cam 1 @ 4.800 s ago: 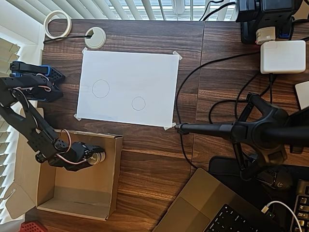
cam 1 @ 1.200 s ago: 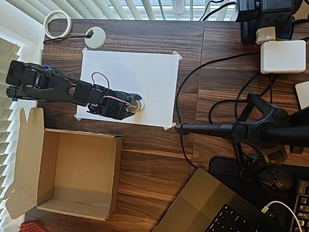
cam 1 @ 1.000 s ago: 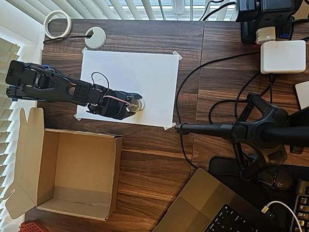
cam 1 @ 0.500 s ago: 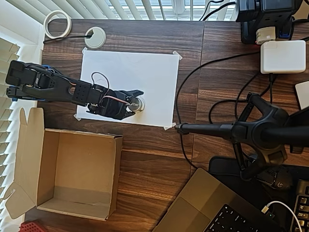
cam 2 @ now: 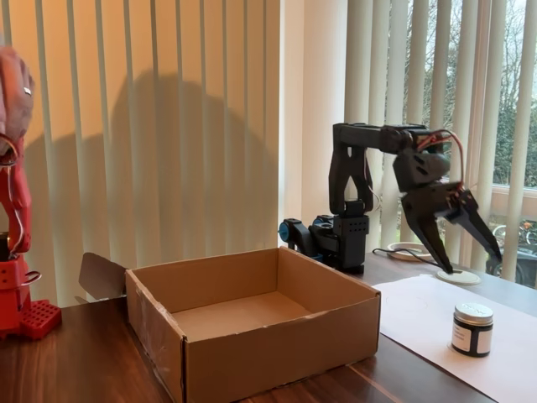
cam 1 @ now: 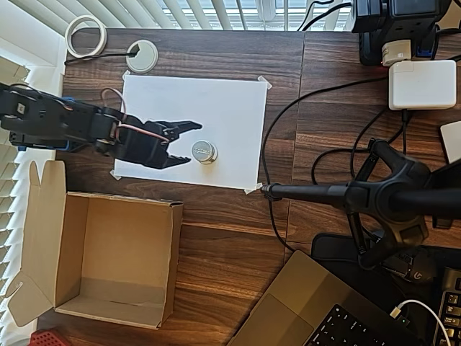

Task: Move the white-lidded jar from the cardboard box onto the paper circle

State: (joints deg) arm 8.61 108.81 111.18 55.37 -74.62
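Observation:
The white-lidded jar stands upright on the white sheet of paper, over the spot of the paper circle, whose outline is hidden under it. My gripper is open, with nothing between its fingers. It hangs above the paper, just left of the jar in the overhead view, and does not touch it. The cardboard box sits empty at the lower left of the overhead view, its flaps spread out.
A tape roll and a white desk grommet lie at the table's far left corner. A black stand arm, cables, a white charger and a laptop crowd the right side.
The gripper opened and let go of the jar on the paper. It then pulled back to the left and rose, leaving the jar standing alone.

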